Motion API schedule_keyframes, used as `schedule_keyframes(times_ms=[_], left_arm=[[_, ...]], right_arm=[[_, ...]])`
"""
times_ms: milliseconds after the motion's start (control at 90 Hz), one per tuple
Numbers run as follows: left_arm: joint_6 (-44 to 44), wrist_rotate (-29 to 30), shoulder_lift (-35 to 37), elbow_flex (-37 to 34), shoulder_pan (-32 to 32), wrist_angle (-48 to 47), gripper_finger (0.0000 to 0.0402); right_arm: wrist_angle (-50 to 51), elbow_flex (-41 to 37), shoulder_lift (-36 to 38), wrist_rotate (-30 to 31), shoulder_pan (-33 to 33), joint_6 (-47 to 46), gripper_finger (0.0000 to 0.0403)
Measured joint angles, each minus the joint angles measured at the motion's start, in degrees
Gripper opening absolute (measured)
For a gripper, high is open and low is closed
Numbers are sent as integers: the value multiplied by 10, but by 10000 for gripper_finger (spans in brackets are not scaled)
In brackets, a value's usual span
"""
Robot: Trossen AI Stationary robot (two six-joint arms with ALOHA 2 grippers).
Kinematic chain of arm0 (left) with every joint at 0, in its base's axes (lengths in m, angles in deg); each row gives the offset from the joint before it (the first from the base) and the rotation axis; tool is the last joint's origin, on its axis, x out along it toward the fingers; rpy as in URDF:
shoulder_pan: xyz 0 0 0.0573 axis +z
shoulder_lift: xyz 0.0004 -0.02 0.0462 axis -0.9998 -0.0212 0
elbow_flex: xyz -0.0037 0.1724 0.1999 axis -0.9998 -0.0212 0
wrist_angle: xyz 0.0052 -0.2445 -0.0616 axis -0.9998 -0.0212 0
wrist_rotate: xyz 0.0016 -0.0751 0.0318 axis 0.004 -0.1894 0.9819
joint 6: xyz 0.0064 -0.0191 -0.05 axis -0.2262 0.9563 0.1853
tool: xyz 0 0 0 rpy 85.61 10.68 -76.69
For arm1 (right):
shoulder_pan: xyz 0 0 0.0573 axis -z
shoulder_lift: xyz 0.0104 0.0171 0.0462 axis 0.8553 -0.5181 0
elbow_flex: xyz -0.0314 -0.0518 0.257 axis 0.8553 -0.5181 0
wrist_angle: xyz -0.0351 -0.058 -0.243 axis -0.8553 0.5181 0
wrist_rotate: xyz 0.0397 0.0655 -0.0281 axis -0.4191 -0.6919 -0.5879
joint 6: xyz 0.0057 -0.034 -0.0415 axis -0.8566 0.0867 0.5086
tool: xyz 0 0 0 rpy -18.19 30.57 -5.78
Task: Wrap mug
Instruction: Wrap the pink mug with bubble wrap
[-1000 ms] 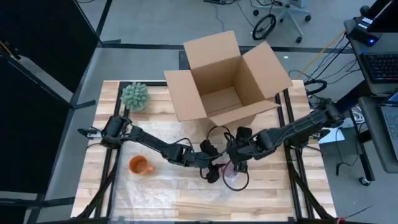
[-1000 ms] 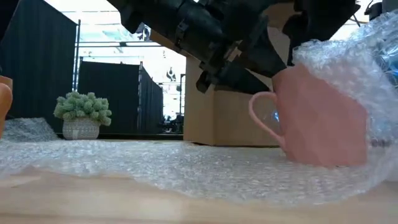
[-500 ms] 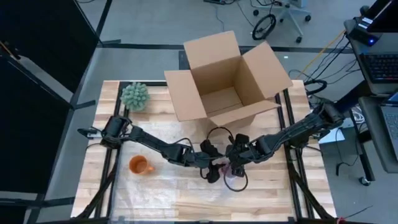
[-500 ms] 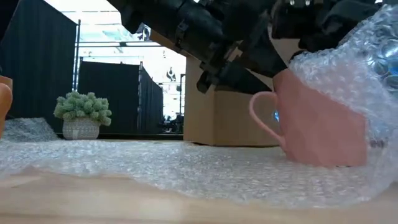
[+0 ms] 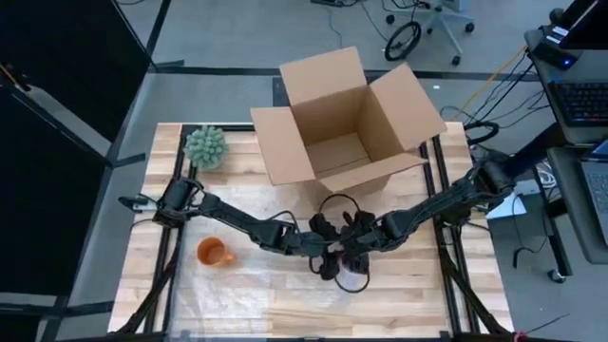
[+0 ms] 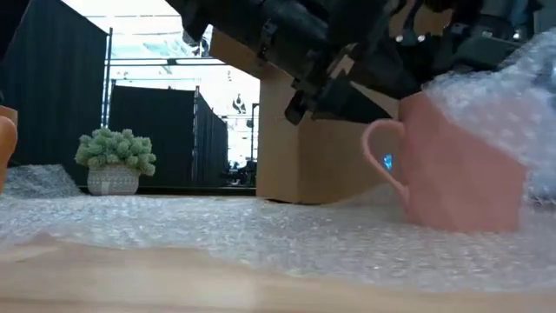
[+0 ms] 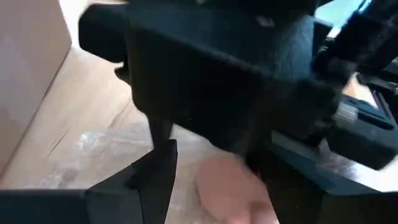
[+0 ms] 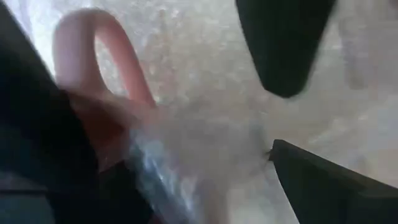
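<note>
A pink mug [image 6: 460,165] stands on a sheet of bubble wrap [image 6: 261,235] near the table's middle, with its handle [image 6: 380,156] toward the table's left. A flap of the wrap [image 6: 499,91] lies over the mug's top and right side. My right gripper [image 5: 353,249] is just above the mug, open over that flap. My left gripper [image 5: 330,261] hovers open beside the handle side. The mug [image 7: 230,193] shows between its fingers, and I cannot tell whether they touch it. My right gripper is open at the bubble wrap flap [image 8: 180,155], coming from the table's right and slanting down over the mug. The arms hide the exact place of contact. The wrap runs from the fingers down over the mug's top and right side, and the rest lies flat on the table.
An open cardboard box [image 5: 347,123] stands behind the mug at the far middle. An orange mug [image 5: 214,253] sits on the wrap at the left. A small potted plant [image 5: 206,145] stands at the far left. Bare wood lies along the near edge [image 5: 313,318].
My right gripper has moved toward the table's left, over the mug, drawing the raised flap of wrap down across the mug's top. The flap, which stood high at the mug's right, now lies lower. The mug has shifted slightly toward the table's right.
</note>
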Motion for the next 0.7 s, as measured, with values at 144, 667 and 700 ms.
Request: schedule_keyframes(times_ms=[144,667,700], left_arm=[[16,0,-9,1,0,2,207],[14,-3,-10,2,1,-5,207],[14,-4,-10,2,1,-5,207]], right_arm=[[-1,0,-2,-8,3,4,249],[11,12,-4,-29,8,61,34],[13,14,-5,-30,7,63,42]])
